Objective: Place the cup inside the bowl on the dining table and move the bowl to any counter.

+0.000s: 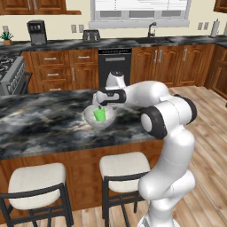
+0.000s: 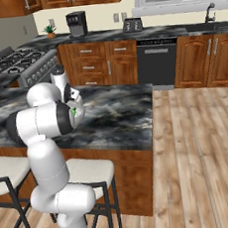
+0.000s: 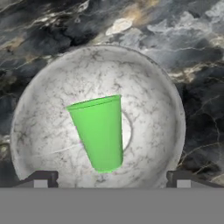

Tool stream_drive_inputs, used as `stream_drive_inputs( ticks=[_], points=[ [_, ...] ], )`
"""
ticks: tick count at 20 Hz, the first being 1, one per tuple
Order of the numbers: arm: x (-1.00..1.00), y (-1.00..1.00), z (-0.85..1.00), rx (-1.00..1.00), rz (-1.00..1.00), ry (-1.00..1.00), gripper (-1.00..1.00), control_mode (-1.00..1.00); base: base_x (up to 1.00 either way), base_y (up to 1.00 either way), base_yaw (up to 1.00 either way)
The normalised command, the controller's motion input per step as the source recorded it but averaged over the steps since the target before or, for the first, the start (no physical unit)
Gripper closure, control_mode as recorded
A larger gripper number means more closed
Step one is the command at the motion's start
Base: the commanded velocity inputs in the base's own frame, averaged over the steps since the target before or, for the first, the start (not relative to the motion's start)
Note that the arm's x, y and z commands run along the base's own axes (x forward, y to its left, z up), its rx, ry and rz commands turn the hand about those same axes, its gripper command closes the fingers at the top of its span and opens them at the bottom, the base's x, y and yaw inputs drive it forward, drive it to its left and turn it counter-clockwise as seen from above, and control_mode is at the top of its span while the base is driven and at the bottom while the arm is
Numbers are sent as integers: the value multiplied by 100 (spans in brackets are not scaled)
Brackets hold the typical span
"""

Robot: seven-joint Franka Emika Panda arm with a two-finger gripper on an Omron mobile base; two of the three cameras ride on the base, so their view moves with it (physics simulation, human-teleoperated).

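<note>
Two dark fingertips (image 3: 41, 178) of the gripper (image 1: 100, 105) sit spread wide apart, holding nothing, directly above the bowl (image 3: 52, 109). Inside the pale speckled bowl lies the bright green cup (image 3: 101, 131), tipped on its side. Bowl and cup rest on the black-and-white marbled dining table (image 1: 40, 119), near its stool-side edge. White-cushioned stools (image 1: 124, 166) stand below.

Our arm (image 1: 168, 133) rises from the base, bends at the elbow and reaches forward-left, and our gripper (image 3: 112, 178) points downward, fingertips (image 3: 41, 179) spread wide apart.
</note>
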Motion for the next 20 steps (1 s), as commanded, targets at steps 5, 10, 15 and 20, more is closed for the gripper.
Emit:
stream_drive_inputs(
  ticks=[5,10,15,20],
  points=[
    [-1,-10,25,0,0,0,-100,-100,0,0,0],
    [-10,-33,5,0,-1,0,-100,-100,0,0,0],
    [-1,-34,0,0,0,0,-100,-100,0,0,0],
    [0,-8,0,3,0,0,-100,-100,0,0,0]
  ],
)
